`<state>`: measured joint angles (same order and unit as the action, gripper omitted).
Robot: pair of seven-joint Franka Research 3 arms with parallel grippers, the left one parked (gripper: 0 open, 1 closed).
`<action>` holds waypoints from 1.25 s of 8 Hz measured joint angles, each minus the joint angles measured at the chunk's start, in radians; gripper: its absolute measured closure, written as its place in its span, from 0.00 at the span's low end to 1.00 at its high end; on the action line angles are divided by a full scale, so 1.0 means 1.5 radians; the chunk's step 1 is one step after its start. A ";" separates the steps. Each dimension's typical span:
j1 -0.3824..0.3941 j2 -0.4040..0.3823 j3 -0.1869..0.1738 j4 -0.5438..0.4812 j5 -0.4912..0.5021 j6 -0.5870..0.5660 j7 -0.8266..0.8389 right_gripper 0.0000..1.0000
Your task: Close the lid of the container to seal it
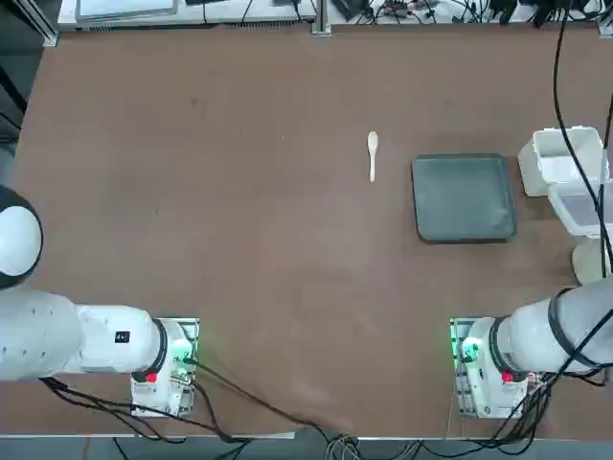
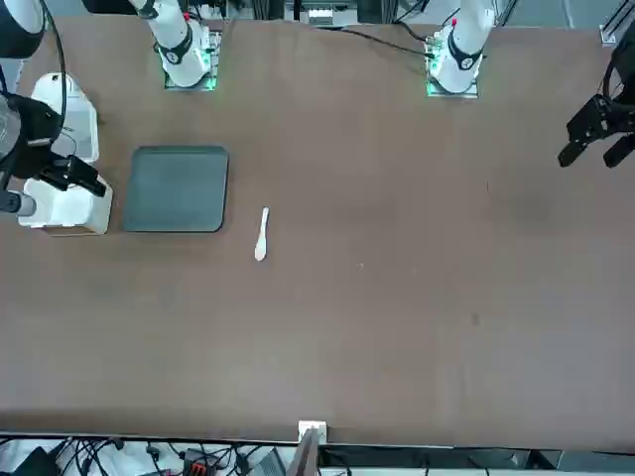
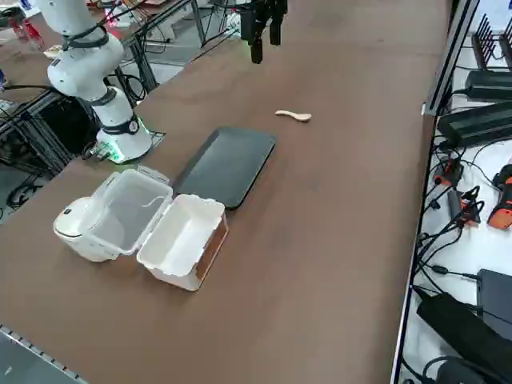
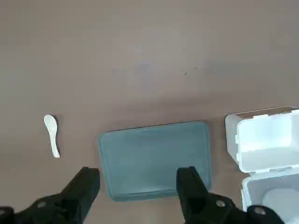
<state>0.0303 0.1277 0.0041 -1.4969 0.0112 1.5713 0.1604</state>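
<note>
Lying farthest left, top view: white spoon (image 1: 373, 155), flat on the table (image 1: 287, 240); bowl end points away from the arm bases, handle end toward them.
Tray: dark grey, square with rounded corners (image 1: 465, 198); flat on the table, right of the spoon and apart from it.
Right arm: white, with dark joint bands (image 1: 536, 335); base at the near table edge, links extending out at the right side of the top view.
Container: small white box (image 3: 184, 238); on the table just right of the tray, upright, open side up. Interior visible.
Lid: translucent flap with rounded corners (image 3: 133, 210); joined to the container along one side, folded back away from the box opening, on the side nearer the arm bases. Container unsealed.
Round object: cream-white (image 3: 74, 222); beside the container assembly, partly overlapped by the lid; contact between the two cannot be determined.
Right end effector: set wide (image 4: 139, 171), fingers well apart, nothing held between them; raised above the table, directed downward, with the tray in sight beyond the fingertips. Not touching the lid.
</note>
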 joint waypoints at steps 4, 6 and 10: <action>0.001 0.000 0.000 0.000 0.000 0.001 0.000 0.00; 0.012 0.009 0.000 -0.013 0.000 -0.016 0.000 0.00; 0.064 0.013 0.002 -0.151 -0.079 -0.003 0.056 0.00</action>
<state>0.1265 0.1468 0.0076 -1.7229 -0.1066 1.5670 0.2441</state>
